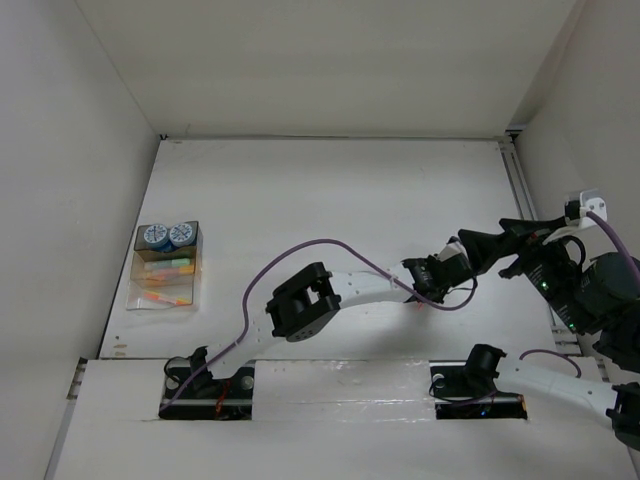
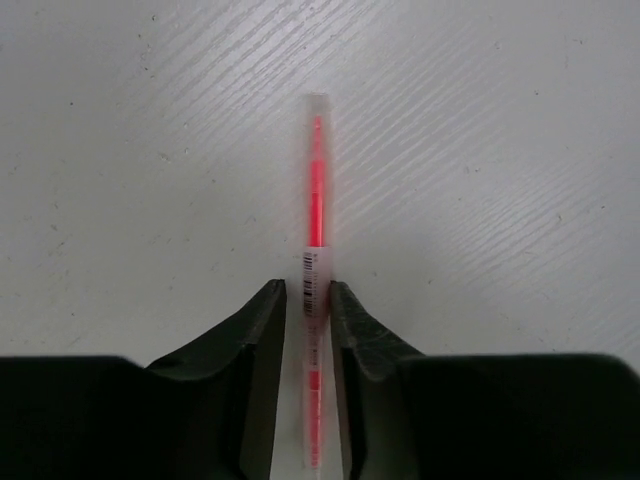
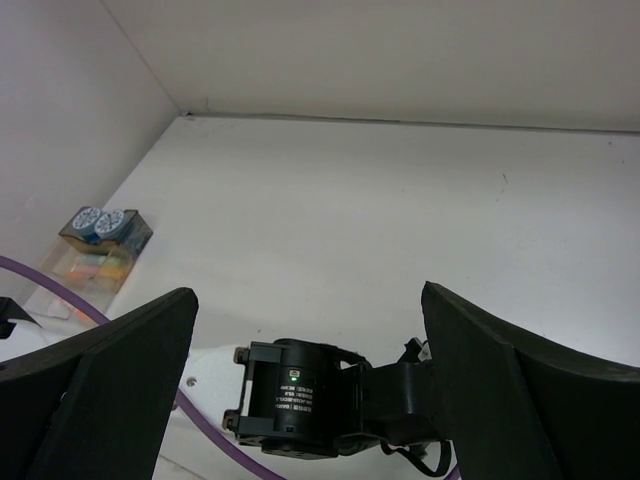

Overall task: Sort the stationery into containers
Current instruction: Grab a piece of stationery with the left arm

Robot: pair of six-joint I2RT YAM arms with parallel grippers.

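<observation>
From the top view I see the tray (image 1: pixel 140 292) at 9 o'clock on the tabletop (image 1: pixel 330 200). Two cylinders (image 1: pixel 168 235) fill its 12 o'clock end, with highlighters (image 1: pixel 168 268) lying in front of them. My left hand (image 1: pixel 432 280) reaches over to about 3 o'clock. My right hand (image 1: pixel 463 248) is just beside it, toward 1 o'clock. I can see only a bit of the pen from here.

In the left wrist view the red pen (image 2: pixel 316 200) lies flat on the tabletop (image 2: pixel 500 150), running 12 to 6. The left hand (image 2: pixel 308 290) straddles its lower half. The right finger (image 2: pixel 355 340) looks to be against the pen, and a sliver of tabletop shows beside the left finger. I cannot tell whether the pen is pinched.

In the right wrist view the right hand (image 3: pixel 307 295) is spread wide, holding nothing, above the left arm's wrist (image 3: pixel 300 395). The tray (image 3: pixel 95 262) sits at 9 o'clock.
</observation>
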